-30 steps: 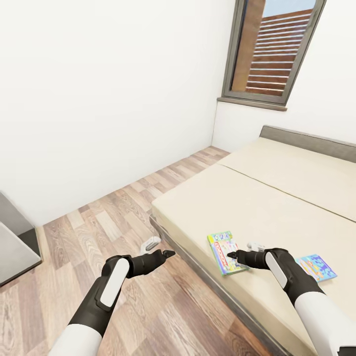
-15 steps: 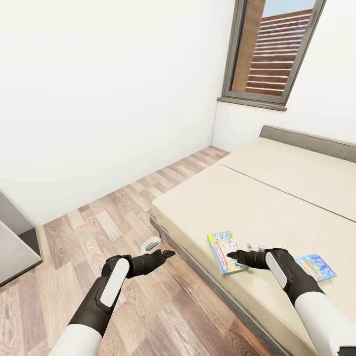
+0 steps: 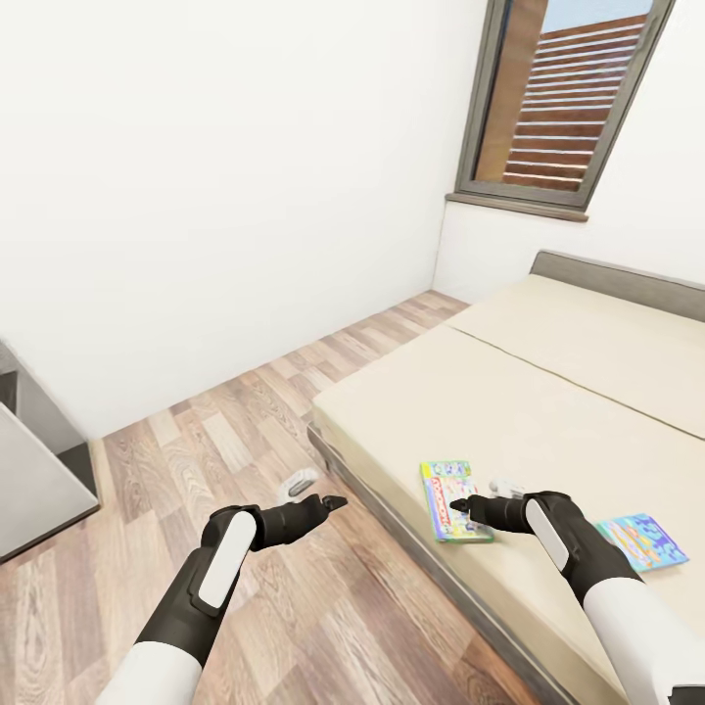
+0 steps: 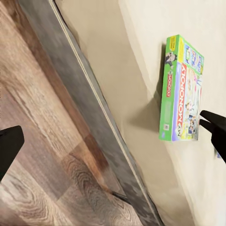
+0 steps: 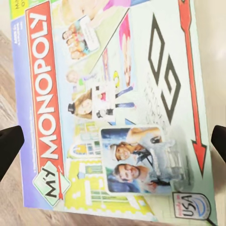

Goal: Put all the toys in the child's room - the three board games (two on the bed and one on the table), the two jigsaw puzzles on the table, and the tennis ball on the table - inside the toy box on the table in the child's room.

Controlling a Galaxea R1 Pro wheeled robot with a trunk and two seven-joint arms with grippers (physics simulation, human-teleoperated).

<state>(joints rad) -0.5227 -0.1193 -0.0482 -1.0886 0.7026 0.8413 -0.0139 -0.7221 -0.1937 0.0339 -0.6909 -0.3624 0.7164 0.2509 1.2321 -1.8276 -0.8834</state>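
Two board games lie on the beige bed (image 3: 548, 411). A green Monopoly box (image 3: 452, 499) rests near the bed's front edge; a blue one (image 3: 641, 540) lies further right. My right gripper (image 3: 482, 495) hovers open just above the Monopoly box (image 5: 117, 108), one fingertip off each side of the lid. My left gripper (image 3: 315, 493) is open over the floor beside the bed; from its wrist camera the Monopoly box (image 4: 181, 92) is seen side on, with the right gripper's fingertip beside it. The table, toy box, puzzles and tennis ball are out of view.
Wooden floor (image 3: 245, 431) runs between the bed's grey frame (image 3: 392, 514) and a white wall. A grey piece of furniture (image 3: 34, 470) stands at the left edge. A window (image 3: 548, 98) is in the far corner above the bed's headboard (image 3: 627, 279).
The whole picture has shifted a little to the right, so the camera has moved. Both arms keep their pose and both grippers stay open.
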